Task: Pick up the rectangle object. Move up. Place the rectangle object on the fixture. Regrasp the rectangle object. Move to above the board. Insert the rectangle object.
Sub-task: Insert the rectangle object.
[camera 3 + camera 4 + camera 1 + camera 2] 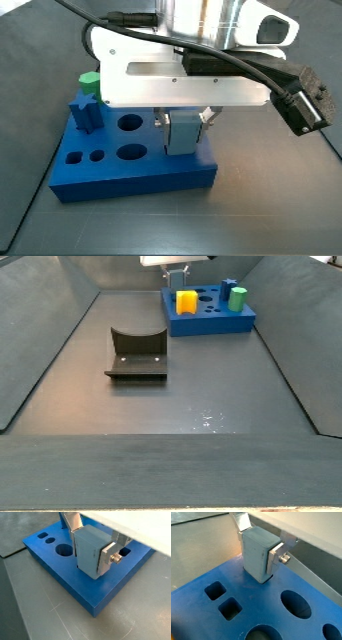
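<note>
The robot's hand (93,552) hangs just above the board (80,587), closed on the rectangle object (90,554), a plain slate grey-blue block held upright. In both wrist views a flat silver finger (276,558) presses against one side of the block, and a second silver plate shows at its far side. The block's lower end sits at the board's top surface near one edge; whether it has entered a hole cannot be told.

The board is a thick bright-blue slab. Its top shows round holes (295,604) and square holes (215,589) of several sizes. In a side view the hand (185,125) reaches down from a white wrist body (187,85), with the block (178,132) over the board's (134,178) near right part. A green piece (90,82) stands beside a dark blue peg at the board's far left corner.

From the side view down the length of the grey floor (174,396), the board (211,324) lies at the far end, carrying a yellow piece (186,301) and the green piece (237,298). The fixture (136,353), a dark holder with a curved notch, stands well apart from the board, nearer the middle of the floor, with nothing on it.
</note>
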{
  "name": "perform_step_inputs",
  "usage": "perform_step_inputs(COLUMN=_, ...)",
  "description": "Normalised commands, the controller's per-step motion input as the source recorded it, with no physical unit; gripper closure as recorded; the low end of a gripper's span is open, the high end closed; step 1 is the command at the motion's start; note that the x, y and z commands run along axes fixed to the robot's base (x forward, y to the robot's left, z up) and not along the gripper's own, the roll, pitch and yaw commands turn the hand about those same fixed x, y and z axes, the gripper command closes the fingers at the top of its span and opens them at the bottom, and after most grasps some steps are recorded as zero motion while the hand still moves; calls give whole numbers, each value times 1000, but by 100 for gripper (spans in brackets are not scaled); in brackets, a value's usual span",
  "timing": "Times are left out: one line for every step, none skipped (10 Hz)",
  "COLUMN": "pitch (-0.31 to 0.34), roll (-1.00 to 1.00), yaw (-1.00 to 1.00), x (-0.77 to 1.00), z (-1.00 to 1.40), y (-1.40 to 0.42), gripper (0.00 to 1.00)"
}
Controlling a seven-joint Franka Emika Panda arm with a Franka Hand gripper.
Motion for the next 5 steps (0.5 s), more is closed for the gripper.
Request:
perform_step_inputs(pitch=-17, roll=80, yaw=0, x=20, z=-1000, y=-109, gripper=100)
perform_step_inputs(pitch=49, roll=0, yaw=9, x=197, z=-517, y=40, gripper=100)
perform_step_inputs(pitch=3, roll=0, yaw=0, x=31, z=0, y=0, gripper=100)
perform_step_inputs(pitch=66, roll=0, yaw=-6, x=66, z=0, y=0, gripper=100)
perform_step_inputs(pitch=0, roll=337, yaw=74, x=11, z=0, y=-323, gripper=100)
